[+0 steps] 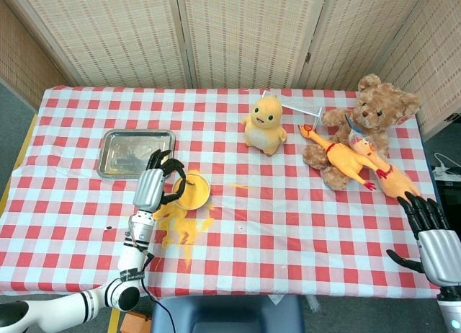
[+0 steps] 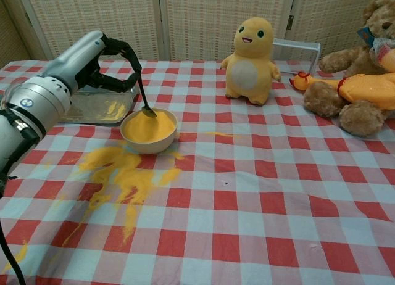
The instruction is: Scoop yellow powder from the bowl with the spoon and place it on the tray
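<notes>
Left hand gripping spoon (no legible writing)

We see a yellow plush toy on the checked tablecloth; right of the toy sits a brown teddy bear, a rubber chicken lying against it.

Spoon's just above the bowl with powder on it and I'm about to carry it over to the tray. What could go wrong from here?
1. The spoon hangs steeply from the left hand, so powder may slide off before reaching the tray.
2. Spilled powder already covers the cloth beside the bowl; a jerky move would likely add more.
3. The hand is close over the bowl's rim; swinging low could knock it.
</notes>
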Controlling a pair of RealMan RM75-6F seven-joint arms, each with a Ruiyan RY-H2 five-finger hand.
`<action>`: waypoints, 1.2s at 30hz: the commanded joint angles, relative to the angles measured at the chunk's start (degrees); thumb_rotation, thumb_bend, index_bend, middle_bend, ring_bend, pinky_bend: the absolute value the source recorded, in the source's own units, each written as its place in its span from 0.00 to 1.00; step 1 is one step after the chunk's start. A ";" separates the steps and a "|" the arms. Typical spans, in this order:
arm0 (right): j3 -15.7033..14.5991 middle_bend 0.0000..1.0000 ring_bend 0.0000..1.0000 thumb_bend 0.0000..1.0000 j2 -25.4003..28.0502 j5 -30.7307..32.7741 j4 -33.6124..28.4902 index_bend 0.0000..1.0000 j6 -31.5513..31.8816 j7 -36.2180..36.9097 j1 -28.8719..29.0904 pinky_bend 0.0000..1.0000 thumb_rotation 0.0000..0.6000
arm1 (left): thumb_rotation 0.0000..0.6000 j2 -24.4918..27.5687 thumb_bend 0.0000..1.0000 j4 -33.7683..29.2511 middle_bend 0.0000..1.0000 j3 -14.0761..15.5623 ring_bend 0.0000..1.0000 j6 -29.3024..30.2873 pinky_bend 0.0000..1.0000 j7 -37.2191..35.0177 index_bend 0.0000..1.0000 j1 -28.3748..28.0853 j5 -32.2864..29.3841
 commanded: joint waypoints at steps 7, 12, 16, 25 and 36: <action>-0.11 0.00 0.00 0.00 -0.01 -0.21 -0.04 0.00 0.52 -0.33 -0.34 0.00 1.00 | 1.00 -0.27 0.74 1.56 0.37 1.82 0.10 -0.78 0.04 -1.95 0.87 -0.15 1.52; -0.27 0.00 0.00 0.00 -0.02 -0.71 -0.08 0.00 0.72 -0.24 -0.41 0.00 1.00 | 1.00 1.63 0.75 -1.59 0.36 2.42 0.10 -2.34 0.04 0.23 0.87 0.45 -0.25; -0.38 0.00 0.00 0.00 -0.05 -0.92 -0.05 0.00 0.54 -0.18 -0.33 0.00 1.00 | 1.00 3.22 0.75 -4.48 0.36 2.57 0.10 -3.36 0.04 1.24 0.87 1.10 -2.00; -0.48 0.00 0.00 0.00 -0.17 -1.14 -0.16 0.00 0.48 -0.47 -0.32 0.00 1.00 | 1.00 7.29 0.75 -11.20 0.36 3.25 0.10 -5.40 0.04 2.30 0.87 2.56 -5.15; -0.76 0.00 0.00 0.00 -0.38 -1.38 -0.40 0.00 -0.08 -0.97 -0.14 0.00 1.00 | 1.00 10.36 0.75 -16.86 0.36 3.32 0.10 -3.31 0.04 0.88 0.87 3.99 -3.42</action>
